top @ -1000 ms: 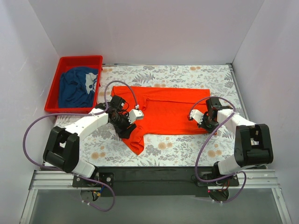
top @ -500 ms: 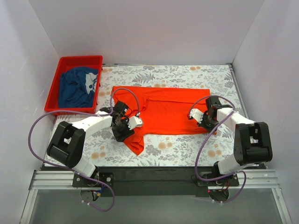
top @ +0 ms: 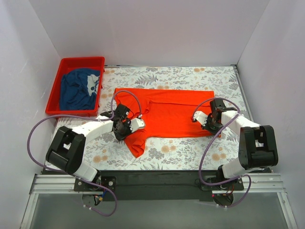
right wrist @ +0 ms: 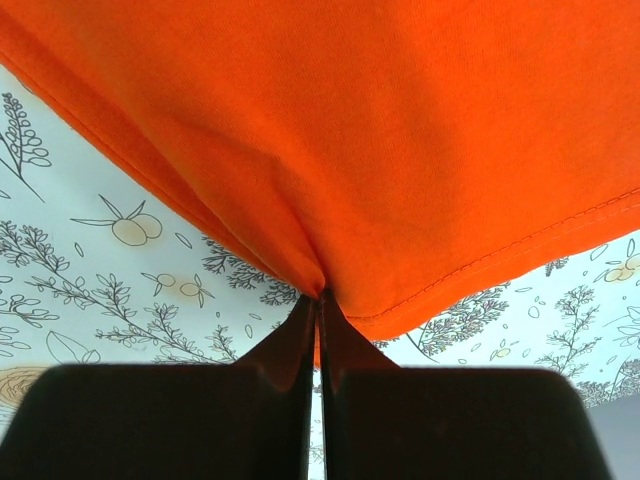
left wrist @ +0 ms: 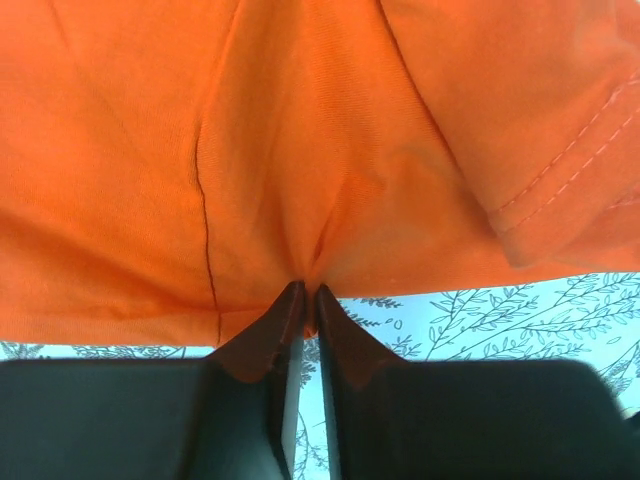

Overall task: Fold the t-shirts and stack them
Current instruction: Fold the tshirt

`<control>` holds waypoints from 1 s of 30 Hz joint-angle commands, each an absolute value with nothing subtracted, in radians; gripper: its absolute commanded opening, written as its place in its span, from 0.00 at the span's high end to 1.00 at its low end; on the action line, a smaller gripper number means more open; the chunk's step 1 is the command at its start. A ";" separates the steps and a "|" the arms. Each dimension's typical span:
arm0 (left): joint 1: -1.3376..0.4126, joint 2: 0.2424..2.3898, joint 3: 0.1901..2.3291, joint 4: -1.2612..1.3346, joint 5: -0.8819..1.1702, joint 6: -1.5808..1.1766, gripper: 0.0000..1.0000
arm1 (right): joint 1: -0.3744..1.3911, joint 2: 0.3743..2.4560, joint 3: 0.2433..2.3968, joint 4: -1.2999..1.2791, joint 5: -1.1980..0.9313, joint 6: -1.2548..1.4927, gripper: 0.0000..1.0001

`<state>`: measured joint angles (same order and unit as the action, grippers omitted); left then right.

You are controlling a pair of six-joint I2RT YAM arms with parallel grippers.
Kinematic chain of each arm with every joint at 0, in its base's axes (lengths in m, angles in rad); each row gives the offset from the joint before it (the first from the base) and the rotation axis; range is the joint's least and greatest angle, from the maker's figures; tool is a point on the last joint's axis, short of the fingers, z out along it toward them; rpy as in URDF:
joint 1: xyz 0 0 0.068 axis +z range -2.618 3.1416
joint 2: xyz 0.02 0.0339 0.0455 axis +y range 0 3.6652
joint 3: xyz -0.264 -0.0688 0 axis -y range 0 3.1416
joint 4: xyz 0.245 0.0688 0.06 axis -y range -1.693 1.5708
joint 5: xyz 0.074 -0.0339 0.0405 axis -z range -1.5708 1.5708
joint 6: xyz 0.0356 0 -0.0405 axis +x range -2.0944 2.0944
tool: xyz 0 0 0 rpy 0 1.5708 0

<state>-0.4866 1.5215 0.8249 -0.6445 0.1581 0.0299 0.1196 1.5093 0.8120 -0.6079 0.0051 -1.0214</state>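
The orange-red t-shirt [top: 167, 112] lies spread across the floral table, its near-left part bunched into a hanging flap. My left gripper [top: 125, 130] is shut on that near-left edge; in the left wrist view the cloth [left wrist: 300, 150] is pinched between the closed fingers [left wrist: 307, 292]. My right gripper [top: 209, 123] is shut on the shirt's near-right corner; the right wrist view shows the hem [right wrist: 400, 150] pinched at the fingertips [right wrist: 319, 297]. The dark blue t-shirt [top: 78, 88] lies crumpled in the red bin.
The red plastic bin [top: 81, 61] stands at the far left corner of the table. White walls close in the table on three sides. Purple cables loop from both arms. The floral tablecloth [top: 181, 152] shows in front of the shirt.
My left gripper has come down a little and closed on the shirt's near-left edge. The right gripper has stayed put.
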 commanded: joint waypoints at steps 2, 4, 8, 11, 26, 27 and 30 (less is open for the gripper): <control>-0.495 1.494 0.752 -0.684 0.229 0.009 1.00 | 0.120 1.490 0.764 -0.630 -0.014 -1.020 0.99; -0.497 1.448 0.750 -0.718 0.238 0.008 1.00 | 0.118 1.459 0.752 -0.652 -0.018 -1.026 0.99; -0.495 1.297 0.802 -0.904 0.271 -0.020 1.00 | 0.120 1.315 0.735 -0.725 -0.037 -1.066 0.99; -0.492 1.263 0.853 -0.923 0.273 -0.029 1.00 | 0.117 1.287 0.767 -0.749 -0.040 -1.077 0.99; -0.347 1.543 1.204 -0.865 0.265 0.051 1.00 | 0.046 1.554 1.101 -0.802 -0.072 -1.106 0.99; -0.338 1.561 1.225 -0.859 0.268 0.052 1.00 | 0.045 1.568 1.112 -0.802 -0.069 -1.106 0.99; -0.333 1.643 1.301 -0.851 0.268 0.058 1.00 | 0.040 1.617 1.144 -0.801 -0.069 -1.106 0.99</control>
